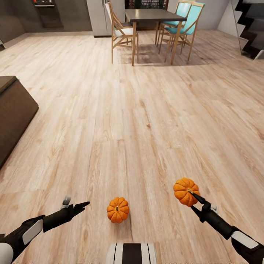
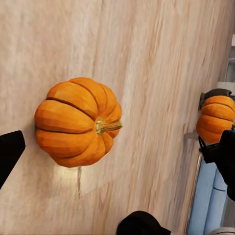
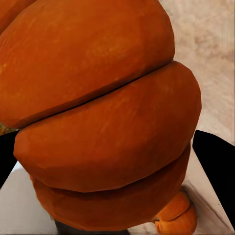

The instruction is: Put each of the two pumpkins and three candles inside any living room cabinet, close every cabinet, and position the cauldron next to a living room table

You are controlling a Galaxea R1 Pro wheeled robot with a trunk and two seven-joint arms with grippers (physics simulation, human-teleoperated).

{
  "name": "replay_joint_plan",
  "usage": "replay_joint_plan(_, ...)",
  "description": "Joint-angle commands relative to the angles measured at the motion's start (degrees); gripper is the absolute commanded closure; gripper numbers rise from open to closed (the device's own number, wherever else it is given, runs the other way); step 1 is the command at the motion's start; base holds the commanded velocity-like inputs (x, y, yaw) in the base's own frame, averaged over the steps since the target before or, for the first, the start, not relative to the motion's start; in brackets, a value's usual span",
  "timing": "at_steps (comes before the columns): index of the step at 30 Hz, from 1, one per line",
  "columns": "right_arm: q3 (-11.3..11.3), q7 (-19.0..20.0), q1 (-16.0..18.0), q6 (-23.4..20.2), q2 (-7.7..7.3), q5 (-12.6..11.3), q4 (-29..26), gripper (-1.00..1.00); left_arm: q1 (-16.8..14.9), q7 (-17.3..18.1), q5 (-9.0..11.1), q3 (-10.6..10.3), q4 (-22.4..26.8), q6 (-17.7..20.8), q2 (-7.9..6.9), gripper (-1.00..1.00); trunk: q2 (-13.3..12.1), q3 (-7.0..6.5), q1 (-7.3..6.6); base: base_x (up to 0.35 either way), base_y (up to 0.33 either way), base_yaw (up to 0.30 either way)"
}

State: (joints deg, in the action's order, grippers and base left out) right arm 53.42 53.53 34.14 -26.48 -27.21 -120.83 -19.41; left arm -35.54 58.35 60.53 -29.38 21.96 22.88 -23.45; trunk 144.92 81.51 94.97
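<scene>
The right gripper [image 1: 191, 198] is clenched on 1 pumpkin [image 1: 186, 191], holding it clear of the wooden floor [image 1: 146, 110] at the near right; in the right wrist view its orange ribs [image 3: 107, 112] sit between the 2 dark fingers [image 3: 215, 166].

The left gripper [image 1: 79, 205] hangs at the near left with its fingers spread and nothing between them; in the left wrist view 1 dark fingertip [image 2: 10, 154] shows just beside the second pumpkin [image 2: 78, 122] without touching it. That second pumpkin [image 1: 117, 209] lies on the floor between the 2 arms, close in front of the robot's base [image 1: 132, 253], its short stem pointing up. The left wrist view also catches the held pumpkin [image 2: 215, 118] farther off.

At the left edge stands the end of a low dark brown cabinet [image 1: 14, 110], its front not visible. Far across the room are a dark dining table [image 1: 152, 15] with 1 white-seated chair [image 1: 121, 31] and 2 teal chairs [image 1: 183, 25], and a staircase [image 1: 251, 25] at the far right.
</scene>
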Motion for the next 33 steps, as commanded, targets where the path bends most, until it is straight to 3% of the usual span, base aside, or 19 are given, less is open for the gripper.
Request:
replay_joint_plan(1, 0.43, 0.88, 0.05, -0.69, -0.07, -0.38, -0.13, 1.00, -0.02, 0.05, 0.60, -0.33, 0.01, 0.53, -0.04, -1.00, 0.03, 0.27, 0.01, 0.000, 0.000, 0.000)
replay_joint_plan(5, 0.53, 3.18, 0.05, -2.86, -1.35, 1.61, -4.66, 1.00, -0.01, 0.00, 0.63, -0.33, 0.01, 0.50, -0.02, -1.00, 0.09, 1.15, 0.12, 0.000, 0.000, 0.000)
replay_joint_plan(8, 0.54, 4.01, 0.05, -3.72, -3.85, 3.38, -13.51, 1.00, 0.00, -0.01, 0.64, -0.33, 0.01, 0.50, -0.01, -1.00, 0.11, 1.60, 0.17, 0.000, 0.000, 0.000)
replay_joint_plan(13, 0.58, 4.07, 0.05, -5.24, -7.28, 3.81, -22.92, 1.00, -0.02, 0.00, 0.64, -0.33, 0.01, 0.49, -0.01, -1.00, 0.11, 1.60, 0.17, 0.000, 0.000, 0.000)
replay_joint_plan(16, 0.54, 1.90, 0.02, -4.14, -11.66, 5.25, -35.36, 1.00, -0.03, -0.02, 0.64, -0.33, 0.01, 0.49, -0.01, -1.00, 0.11, 1.60, 0.17, 0.000, 0.000, 0.000)
replay_joint_plan(17, 0.53, -1.44, -0.07, -1.57, -14.51, 5.97, -42.89, 1.00, -0.03, 0.00, 0.64, -0.33, 0.01, 0.49, -0.03, -1.00, 0.11, 1.60, 0.17, 0.000, 0.000, 0.000)
replay_joint_plan(20, 0.59, -9.46, -0.17, 6.45, -21.10, 5.22, -56.83, 1.00, -0.03, 0.01, 0.64, -0.33, 0.01, 0.49, -0.08, -1.00, 0.11, 1.60, 0.17, 0.000, 0.000, 0.000)
replay_joint_plan(22, 0.62, -14.04, -0.20, 10.16, -23.98, 3.90, -63.02, 1.00, -0.02, 0.01, 0.64, -0.33, 0.01, 0.49, -0.09, -1.00, 0.13, 1.82, 0.19, 0.000, 0.000, 0.000)
replay_joint_plan(25, 0.63, -16.63, -0.21, 11.60, -25.05, 3.38, -65.13, 1.00, -0.01, 0.01, 0.64, -0.33, 0.01, 0.49, -0.04, -1.00, 0.17, 2.48, 0.27, 0.000, 0.000, 0.000)
replay_joint_plan(33, 0.64, -17.30, -0.20, 12.06, -25.25, 3.68, -65.66, 1.00, 0.01, -0.07, 0.64, -0.33, -0.14, 0.49, 0.02, -1.00, 0.19, 2.93, 0.32, 0.000, 0.000, 0.000)
